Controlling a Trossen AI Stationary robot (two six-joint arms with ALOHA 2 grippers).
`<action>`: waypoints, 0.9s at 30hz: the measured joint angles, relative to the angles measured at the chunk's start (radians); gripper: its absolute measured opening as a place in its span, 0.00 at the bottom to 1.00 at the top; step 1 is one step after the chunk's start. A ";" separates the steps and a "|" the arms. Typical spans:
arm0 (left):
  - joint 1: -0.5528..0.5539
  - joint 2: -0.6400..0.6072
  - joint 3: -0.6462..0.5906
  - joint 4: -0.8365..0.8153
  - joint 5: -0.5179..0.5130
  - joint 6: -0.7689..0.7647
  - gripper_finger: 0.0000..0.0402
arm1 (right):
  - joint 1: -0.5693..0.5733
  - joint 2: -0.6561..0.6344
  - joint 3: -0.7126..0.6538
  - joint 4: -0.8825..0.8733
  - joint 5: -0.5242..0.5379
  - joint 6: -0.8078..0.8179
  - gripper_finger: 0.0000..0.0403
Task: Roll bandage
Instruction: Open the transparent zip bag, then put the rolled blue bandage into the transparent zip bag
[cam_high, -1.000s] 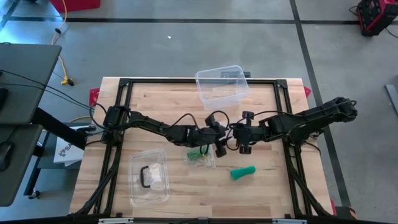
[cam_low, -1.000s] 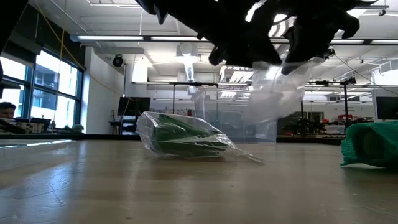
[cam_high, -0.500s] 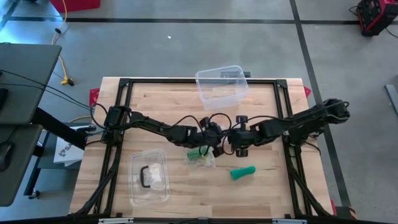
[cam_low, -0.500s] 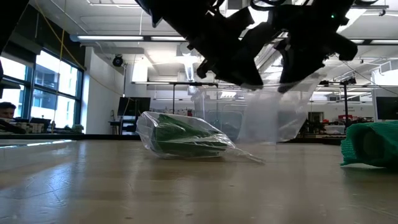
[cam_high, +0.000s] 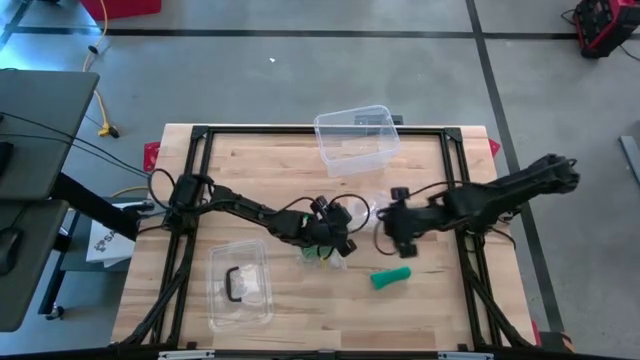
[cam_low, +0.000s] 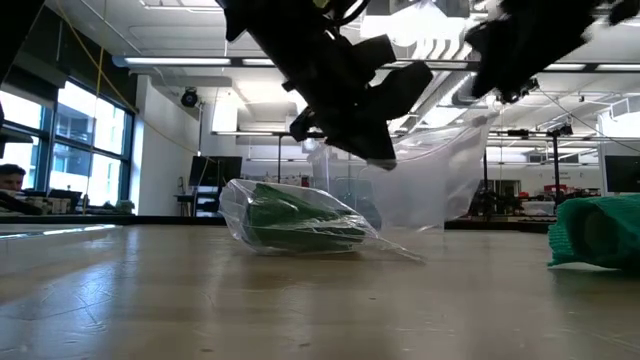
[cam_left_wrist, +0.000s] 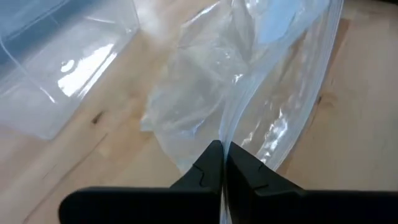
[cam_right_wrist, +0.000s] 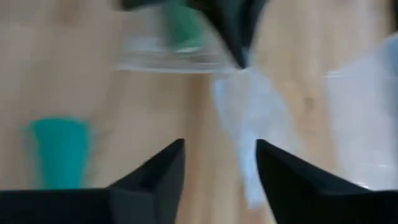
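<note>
My left gripper (cam_left_wrist: 222, 163), clamped on the limp, slippery plastic bag's (cam_left_wrist: 249, 87) edge near table centre, lifts it beside the bagged green bandage (cam_low: 295, 222); my right gripper (cam_right_wrist: 219, 163) hangs parted, empty.

readable text: none in any view | labels, brands, numbers: none legible on the bag, the containers or the arms | signs: none legible in the room beyond the desk
</note>
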 joint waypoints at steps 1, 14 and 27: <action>-0.003 0.007 -0.001 -0.001 -0.008 -0.005 0.00 | 0.016 -0.032 -0.001 -0.025 -0.038 0.019 0.47; -0.021 0.078 0.000 0.081 -0.045 -0.047 0.00 | 0.346 -0.182 -0.434 0.313 -0.176 0.357 0.58; -0.015 0.081 0.000 0.099 -0.017 -0.070 0.00 | 0.352 0.002 -0.585 0.705 -0.220 0.321 0.44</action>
